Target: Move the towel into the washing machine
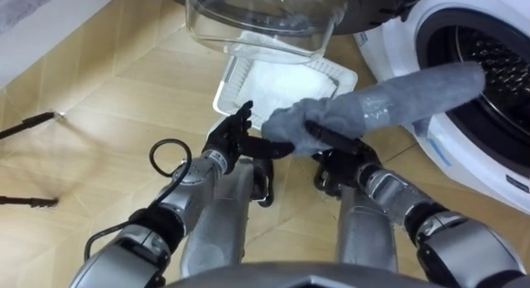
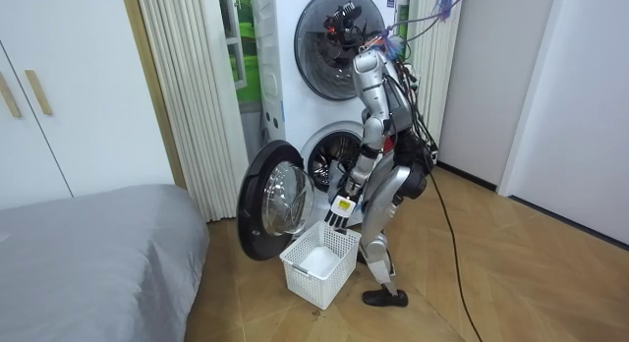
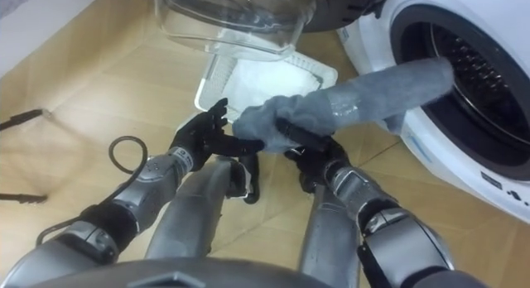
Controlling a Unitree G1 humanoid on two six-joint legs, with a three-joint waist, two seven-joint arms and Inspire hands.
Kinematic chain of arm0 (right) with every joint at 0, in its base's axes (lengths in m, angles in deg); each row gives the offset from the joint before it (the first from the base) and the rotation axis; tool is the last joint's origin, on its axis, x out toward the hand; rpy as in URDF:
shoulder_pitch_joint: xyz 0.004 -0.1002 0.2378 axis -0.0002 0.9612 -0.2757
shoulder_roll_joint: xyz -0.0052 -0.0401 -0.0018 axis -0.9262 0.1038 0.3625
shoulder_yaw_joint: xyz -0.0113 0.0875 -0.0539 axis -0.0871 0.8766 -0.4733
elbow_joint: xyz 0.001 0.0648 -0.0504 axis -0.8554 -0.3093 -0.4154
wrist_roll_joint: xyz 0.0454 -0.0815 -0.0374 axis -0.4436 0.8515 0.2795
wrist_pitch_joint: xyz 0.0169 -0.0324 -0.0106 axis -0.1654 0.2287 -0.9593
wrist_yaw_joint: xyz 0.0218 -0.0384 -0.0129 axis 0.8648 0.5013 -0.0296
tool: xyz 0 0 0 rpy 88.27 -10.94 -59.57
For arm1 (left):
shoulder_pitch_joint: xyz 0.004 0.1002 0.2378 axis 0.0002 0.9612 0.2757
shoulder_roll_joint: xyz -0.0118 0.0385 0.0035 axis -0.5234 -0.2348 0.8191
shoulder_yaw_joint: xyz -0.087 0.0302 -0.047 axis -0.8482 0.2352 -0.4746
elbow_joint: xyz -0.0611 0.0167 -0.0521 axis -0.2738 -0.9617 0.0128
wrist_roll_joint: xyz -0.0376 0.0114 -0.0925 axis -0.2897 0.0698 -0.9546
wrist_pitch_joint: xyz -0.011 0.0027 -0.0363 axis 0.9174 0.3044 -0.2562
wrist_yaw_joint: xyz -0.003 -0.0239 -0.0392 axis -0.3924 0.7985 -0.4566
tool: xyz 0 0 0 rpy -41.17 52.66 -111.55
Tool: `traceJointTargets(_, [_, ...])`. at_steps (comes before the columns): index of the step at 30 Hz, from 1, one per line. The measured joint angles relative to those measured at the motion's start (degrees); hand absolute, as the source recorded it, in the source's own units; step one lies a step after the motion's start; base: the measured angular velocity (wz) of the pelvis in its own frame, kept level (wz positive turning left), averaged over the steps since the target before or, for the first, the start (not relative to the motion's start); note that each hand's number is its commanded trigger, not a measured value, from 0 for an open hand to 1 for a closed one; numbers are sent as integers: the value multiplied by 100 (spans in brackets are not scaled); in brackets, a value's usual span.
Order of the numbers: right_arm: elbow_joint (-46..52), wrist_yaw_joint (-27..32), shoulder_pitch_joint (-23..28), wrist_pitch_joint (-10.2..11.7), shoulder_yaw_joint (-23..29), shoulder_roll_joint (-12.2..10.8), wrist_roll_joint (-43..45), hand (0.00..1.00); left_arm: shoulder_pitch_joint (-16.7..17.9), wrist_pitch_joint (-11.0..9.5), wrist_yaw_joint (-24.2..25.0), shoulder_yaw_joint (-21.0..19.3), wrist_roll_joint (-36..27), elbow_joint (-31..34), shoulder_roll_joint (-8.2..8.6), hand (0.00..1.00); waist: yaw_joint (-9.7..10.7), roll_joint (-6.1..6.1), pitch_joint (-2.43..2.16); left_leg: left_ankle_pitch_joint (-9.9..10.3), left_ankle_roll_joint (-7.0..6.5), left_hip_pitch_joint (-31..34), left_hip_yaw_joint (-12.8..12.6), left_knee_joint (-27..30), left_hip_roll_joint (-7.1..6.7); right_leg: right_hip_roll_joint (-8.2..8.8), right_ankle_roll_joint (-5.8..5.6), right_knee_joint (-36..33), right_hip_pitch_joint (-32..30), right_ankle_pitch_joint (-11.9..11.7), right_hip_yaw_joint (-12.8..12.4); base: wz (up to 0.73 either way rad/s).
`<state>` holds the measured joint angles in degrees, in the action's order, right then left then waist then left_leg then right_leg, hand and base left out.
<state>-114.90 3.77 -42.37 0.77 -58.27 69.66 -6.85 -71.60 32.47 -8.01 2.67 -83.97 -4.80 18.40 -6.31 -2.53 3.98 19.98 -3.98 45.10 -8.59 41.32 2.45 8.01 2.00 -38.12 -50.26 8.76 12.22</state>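
Left eye view: right robot hand (image 1: 339, 151) grips the grey towel (image 1: 381, 106). I can't tell if its far tip is inside the washing machine (image 1: 464, 168). Left robot hand (image 1: 232, 139) is open beside the towel. Room view: the robot's body hides the towel; basket (image 2: 319, 268) at its feet.

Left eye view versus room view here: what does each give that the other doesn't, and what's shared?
Left eye view: the right hand curled round a grey towel whose far end points at the drum, the left hand open beside it. Room view: a bed, curtain, a second machine stacked above. Shared: white basket, open door.
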Motion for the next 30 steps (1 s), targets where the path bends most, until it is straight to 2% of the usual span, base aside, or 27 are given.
traceJointTargets(4, [0,49,-87,-22,649,254,-199,100,31,-57,-184,-234,-31,9,-180,0,191,168,16,0,-2,-3,-42,32,-19,64,1,-75,-31,3,-30,-1])
traceJointTargets(5, [4,103,-66,-26,774,364,-384,100,52,-60,-259,-245,-65,43,-288,0,246,278,1,0,-2,-2,-56,39,-22,62,1,-77,-37,4,-43,-4])
traceJointTargets(6, [26,138,-70,-34,863,417,-450,100,70,-62,-291,-247,-135,96,-362,0,285,335,-3,0,-2,0,-60,47,-20,50,0,-77,-38,5,-48,-4])
traceJointTargets(7, [117,231,-97,-77,1007,541,-613,100,165,-65,-358,-245,-271,321,-558,0,384,479,-7,0,-2,17,-65,73,-17,33,-1,-75,-41,7,-45,0])
traceJointTargets(8, [169,354,-106,-114,1152,656,-863,100,285,-86,-432,-239,-267,548,-749,0,500,631,-23,0,-2,25,-66,100,-14,16,-1,-77,-40,8,-52,0])
traceJointTargets(9, [188,420,-97,-128,1248,710,-971,100,323,-109,-472,-244,-254,589,-826,0,531,701,-43,1,-3,24,-65,114,-13,9,-2,-80,-38,7,-60,-4])
traceJointTargets(11, [193,639,-44,-140,1629,884,-1098,100,552,-105,-635,-460,-180,806,-988,0,683,955,-196,1,-4,20,-73,154,2,-30,-17,-55,-14,-11,-83,-2])
traceJointTargets(12, [195,669,-24,-150,1718,933,-1101,100,616,-106,-677,-515,-150,858,-996,0,723,992,-211,1,-5,13,-71,158,4,-26,-20,-56,-2,-14,-77,4])
traceJointTargets(14, [324,902,-57,-183,1964,1102,-1159,100,708,-113,-834,-601,-80,947,-1079,0,760,1090,-203,6,-22,-10,-51,196,17,-17,-32,-64,42,-30,-67,0])
traceJointTargets(16, [439,1118,-72,-243,2075,1128,-1187,9,722,-108,-925,-654,-85,948,-1091,0,769,1106,-197,7,-39,-1,-74,202,21,-9,-43,-56,44,-43,-68,2])
traceJointTargets(17, [562,1302,-55,-305,2201,1127,-1190,0,776,-107,-980,-704,-79,987,-1093,0,761,1121,-193,2,-49,-3,-75,199,4,14,-48,-66,30,-40,-82,5])
traceJointTargets(21, [769,1796,-78,-351,2328,1128,-1338,0,870,-108,-1156,-818,-87,1008,-1098,0,771,1164,-180,-6,-68,2,-80,198,-23,60,-60,-76,26,-32,-66,3])
traceJointTargets(24, [777,2167,-238,-358,2528,1128,-1418,0,866,-186,-1344,-912,-77,1009,-1072,0,853,1239,-147,-16,-86,28,-68,202,-48,93,-86,-119,19,-15,-50,9])
traceJointTargets(26, [771,2465,-368,-357,2783,1130,-1479,0,838,-209,-1481,-925,-70,1009,-1074,0,952,1277,-153,-9,-112,45,-56,204,-66,114,-127,-132,17,16,-43,11])
traceJointTargets(30, [760,2934,-461,-317,3022,1131,-1665,0,773,-212,-1552,-928,-22,1019,-1041,0,981,1284,-155,2,-133,65,-55,204,-71,125,-153,-109,19,31,-29,2])
